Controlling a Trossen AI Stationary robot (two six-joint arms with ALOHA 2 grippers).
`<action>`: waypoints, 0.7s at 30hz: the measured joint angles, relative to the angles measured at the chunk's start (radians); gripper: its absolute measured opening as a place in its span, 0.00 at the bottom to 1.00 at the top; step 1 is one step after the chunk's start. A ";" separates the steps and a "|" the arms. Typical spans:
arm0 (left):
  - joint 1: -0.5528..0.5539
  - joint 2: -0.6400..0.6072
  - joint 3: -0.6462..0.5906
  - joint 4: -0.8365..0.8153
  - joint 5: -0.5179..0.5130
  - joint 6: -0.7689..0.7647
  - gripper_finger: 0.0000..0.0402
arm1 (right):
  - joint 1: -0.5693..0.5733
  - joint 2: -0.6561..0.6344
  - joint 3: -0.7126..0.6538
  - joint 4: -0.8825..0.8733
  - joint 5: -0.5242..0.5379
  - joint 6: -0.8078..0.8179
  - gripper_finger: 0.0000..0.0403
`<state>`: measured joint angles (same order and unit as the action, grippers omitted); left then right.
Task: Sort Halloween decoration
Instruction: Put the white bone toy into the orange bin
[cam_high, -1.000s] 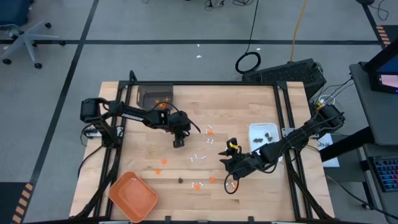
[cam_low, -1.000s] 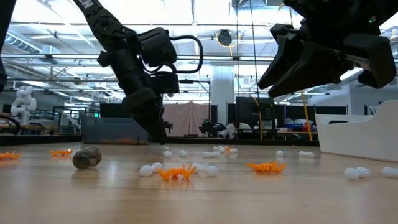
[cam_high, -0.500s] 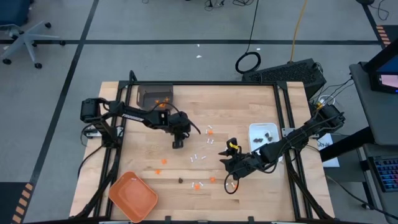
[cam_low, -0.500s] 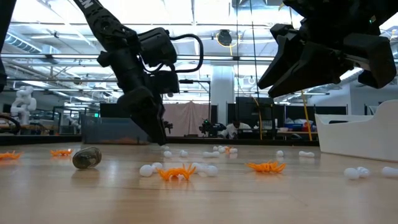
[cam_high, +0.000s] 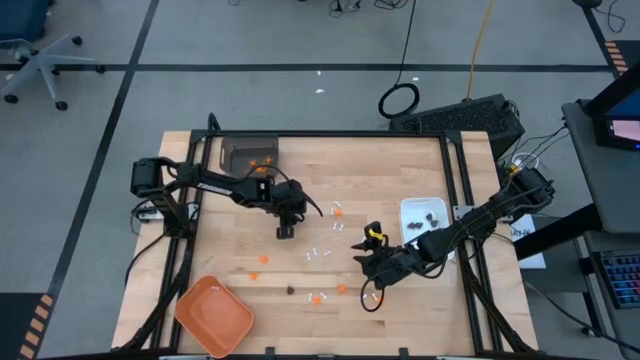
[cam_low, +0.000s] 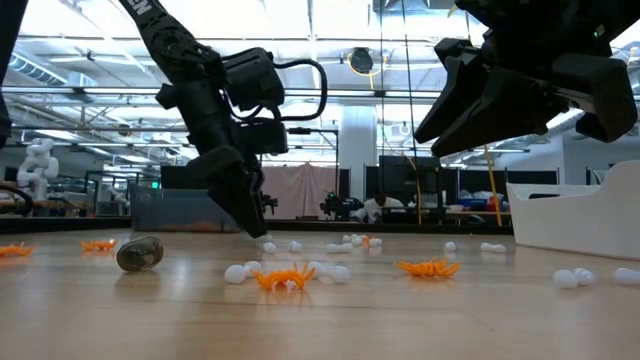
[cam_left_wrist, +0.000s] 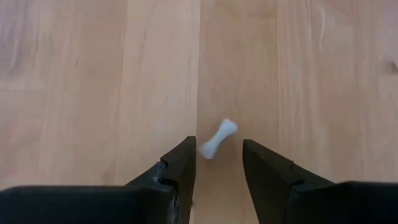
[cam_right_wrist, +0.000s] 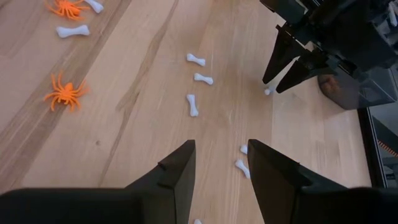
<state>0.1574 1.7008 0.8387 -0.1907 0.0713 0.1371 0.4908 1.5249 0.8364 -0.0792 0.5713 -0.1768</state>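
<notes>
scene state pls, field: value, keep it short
left gripper: open, fingers either side of a white bone piece on the table, just off its surface
right gripper: open, above the table, nothing between fingers
white dish: at right side, dark pieces inside
orange tray: near left corner
dark tray: far left, orange bits inside
loose pieces: orange spiders and white bones scattered mid-table

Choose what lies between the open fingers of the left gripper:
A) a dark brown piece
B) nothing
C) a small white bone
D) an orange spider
C: in the left wrist view a small white bone lies on the wood between the left gripper's open fingers.
</notes>
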 joint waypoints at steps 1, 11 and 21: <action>0.000 0.000 0.000 0.002 0.001 0.000 0.33 | 0.000 0.000 0.000 0.000 0.000 0.000 0.32; -0.022 0.000 0.000 -0.047 0.085 -0.047 0.33 | 0.000 0.000 0.000 0.000 0.000 0.000 0.32; -0.055 -0.001 0.000 -0.026 -0.025 -0.150 0.33 | 0.000 0.000 0.000 0.000 0.000 0.000 0.32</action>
<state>0.1028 1.7000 0.8387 -0.2163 0.0460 -0.0128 0.4908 1.5249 0.8364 -0.0792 0.5716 -0.1768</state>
